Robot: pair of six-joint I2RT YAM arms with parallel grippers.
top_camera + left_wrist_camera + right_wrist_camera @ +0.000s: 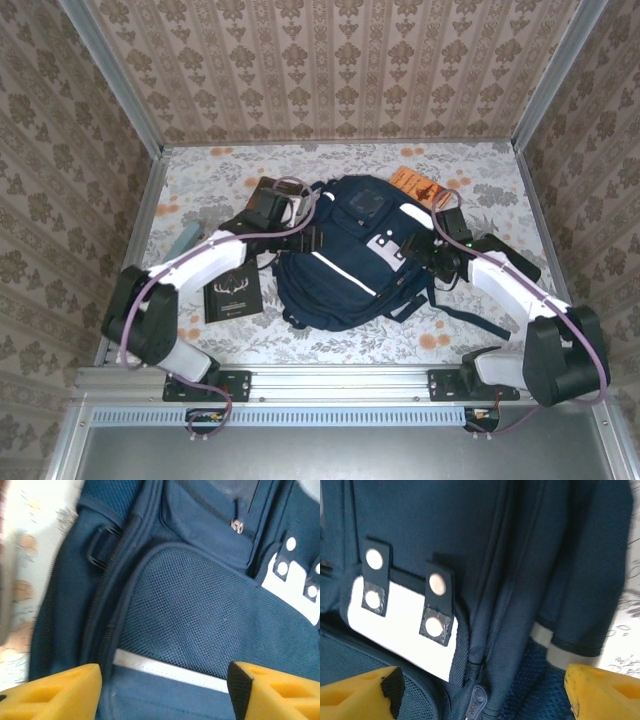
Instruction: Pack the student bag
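Floral-covered table (480, 190), patterned walls. Left gripper (165, 682) and right gripper (482, 687) both hover with jaws apart, nothing clamped, over the bag (350, 250), which lies mid-table between the arms. Best approach, as I judge: pinch fabric either side of the zipper (476, 700) (not the mesh) and pull evenly; book (232, 292) lies just left.

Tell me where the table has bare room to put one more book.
Free: the far strip of the table between back wall and student bag; the far right corner beyond the orange booklet; the near strip before the bag. Crowded: the left side, with left arm and dark book, and the right side, under the right arm.
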